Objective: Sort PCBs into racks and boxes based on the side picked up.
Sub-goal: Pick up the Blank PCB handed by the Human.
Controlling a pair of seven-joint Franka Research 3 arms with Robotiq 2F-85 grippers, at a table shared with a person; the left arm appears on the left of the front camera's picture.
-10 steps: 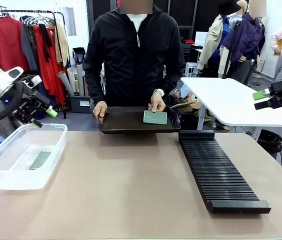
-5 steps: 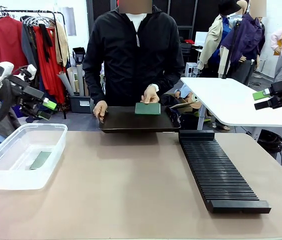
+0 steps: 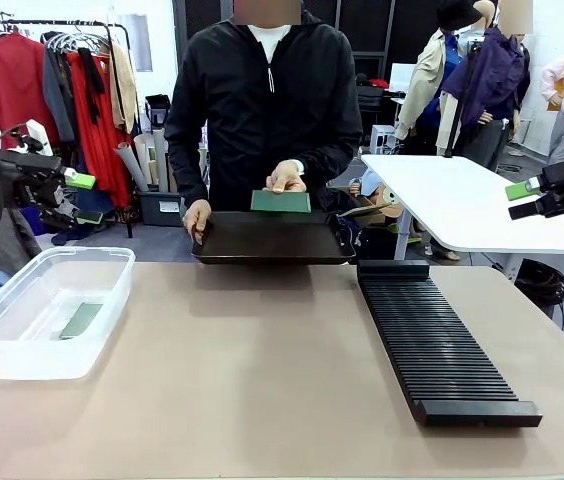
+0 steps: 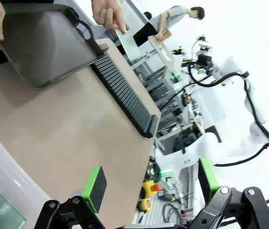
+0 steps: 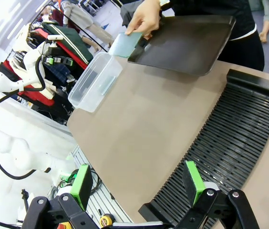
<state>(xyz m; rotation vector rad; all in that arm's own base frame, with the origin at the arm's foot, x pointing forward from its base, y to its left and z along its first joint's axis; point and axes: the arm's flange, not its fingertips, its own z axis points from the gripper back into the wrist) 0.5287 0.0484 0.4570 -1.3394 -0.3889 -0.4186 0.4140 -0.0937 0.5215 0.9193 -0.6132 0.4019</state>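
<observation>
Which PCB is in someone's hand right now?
The raised PCB, gripped by the person's hand at the black tray's far edge. The other PCB lies flat inside the clear box.

Table layout from the robot's side.
On the table (image 3: pixel 252 370), the box (image 3: pixel 2 355) sits at 9 o'clock with one PCB (image 3: pixel 81 320) lying in it. The rack (image 3: pixel 440 350) runs along at 3 o'clock, well apart from the box. At 12 o'clock a tray (image 3: pixel 262 240) sits at the far edge, and the person's hand (image 3: pixel 285 178) holds another PCB (image 3: pixel 281 202) just behind it. The left gripper (image 3: pixel 84 198) hangs at 10 o'clock and the right gripper (image 3: pixel 522 200) at 2 o'clock.
</observation>
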